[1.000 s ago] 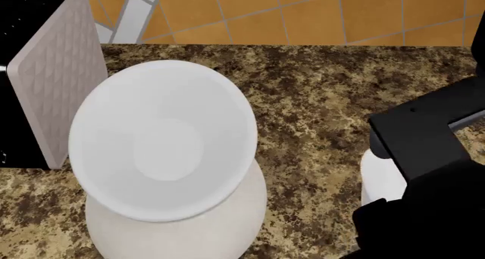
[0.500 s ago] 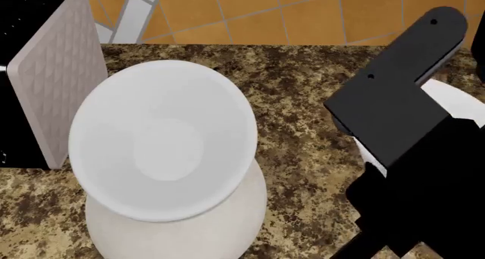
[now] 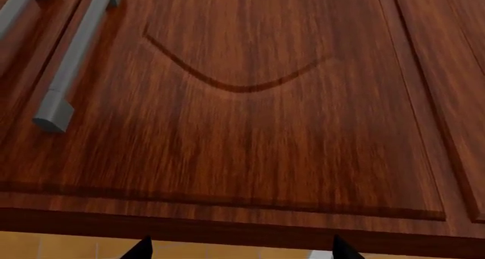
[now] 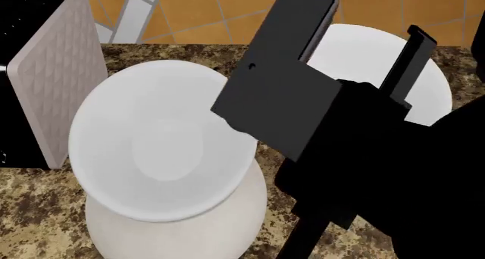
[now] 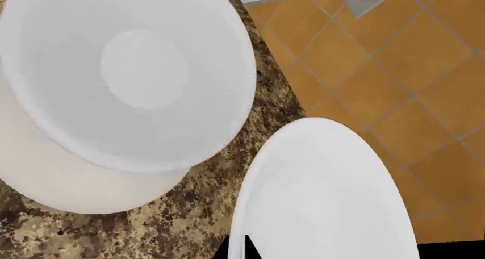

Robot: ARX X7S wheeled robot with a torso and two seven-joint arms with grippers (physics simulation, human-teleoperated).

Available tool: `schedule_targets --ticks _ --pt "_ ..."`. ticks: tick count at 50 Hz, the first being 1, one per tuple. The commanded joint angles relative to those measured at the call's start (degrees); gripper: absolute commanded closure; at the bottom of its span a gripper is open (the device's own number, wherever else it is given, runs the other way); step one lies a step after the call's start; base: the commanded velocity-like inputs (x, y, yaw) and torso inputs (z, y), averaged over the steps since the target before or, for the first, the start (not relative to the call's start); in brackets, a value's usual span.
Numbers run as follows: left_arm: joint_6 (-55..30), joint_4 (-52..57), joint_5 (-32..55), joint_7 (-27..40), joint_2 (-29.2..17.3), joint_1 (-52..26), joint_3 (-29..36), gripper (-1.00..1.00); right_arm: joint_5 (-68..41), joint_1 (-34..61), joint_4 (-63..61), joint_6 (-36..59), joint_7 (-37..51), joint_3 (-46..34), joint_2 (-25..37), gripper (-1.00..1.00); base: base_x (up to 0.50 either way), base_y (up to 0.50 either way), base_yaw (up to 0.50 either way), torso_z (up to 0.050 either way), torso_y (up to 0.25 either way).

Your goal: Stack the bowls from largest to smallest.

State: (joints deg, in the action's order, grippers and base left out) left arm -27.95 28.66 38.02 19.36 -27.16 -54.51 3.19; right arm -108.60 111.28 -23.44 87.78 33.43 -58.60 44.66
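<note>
Black and blocky, the right arm reaches up over the tabletop (image 4: 318, 77), its right pincer (image 4: 364, 43) pinching the second flared bowl (image 4: 364, 54) by its rim, raised beside the off-white globe bowl (image 4: 178, 236) that already cradles a tilted flared bowl (image 4: 151, 145). Left pincer (image 3: 238, 252): fingertips spread.

My right arm (image 4: 364, 157) fills the head view as flat matte black, built of boxy slabs with sharp edges and no visible cables. The right gripper (image 4: 364, 43) has two long rectangular black fingers (image 4: 409, 60); I see small round screw dimples on the broad housing face. In the left wrist view, only two black pointed fingertips (image 3: 140, 249) of my left gripper (image 3: 241, 250) show.
</note>
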Motion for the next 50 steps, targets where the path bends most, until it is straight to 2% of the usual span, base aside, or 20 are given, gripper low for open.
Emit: schedule_targets --ticks 1,13,50 --pt "-0.18 0.61 0.62 0.39 -0.55 0.35 -0.71 -1.00 9.57 1.08 -0.92 -1.75 -9.99 -0.78 -5.15 1.00 0.00 0.00 0.00 0.000 0.000" --pt "0.33 0.69 0.83 0.35 -0.79 0.98 -1.13 -1.00 18.02 -0.11 -0.92 -4.63 -18.03 -1.73 -8.21 1.00 0.00 0.00 0.00 0.000 0.000" --pt "0.69 0.37 1.12 0.55 -1.60 1.01 -1.59 -1.00 29.88 -1.88 1.14 -12.45 -30.06 -6.24 -15.37 1.00 0.00 0.00 0.00 0.000 0.000"
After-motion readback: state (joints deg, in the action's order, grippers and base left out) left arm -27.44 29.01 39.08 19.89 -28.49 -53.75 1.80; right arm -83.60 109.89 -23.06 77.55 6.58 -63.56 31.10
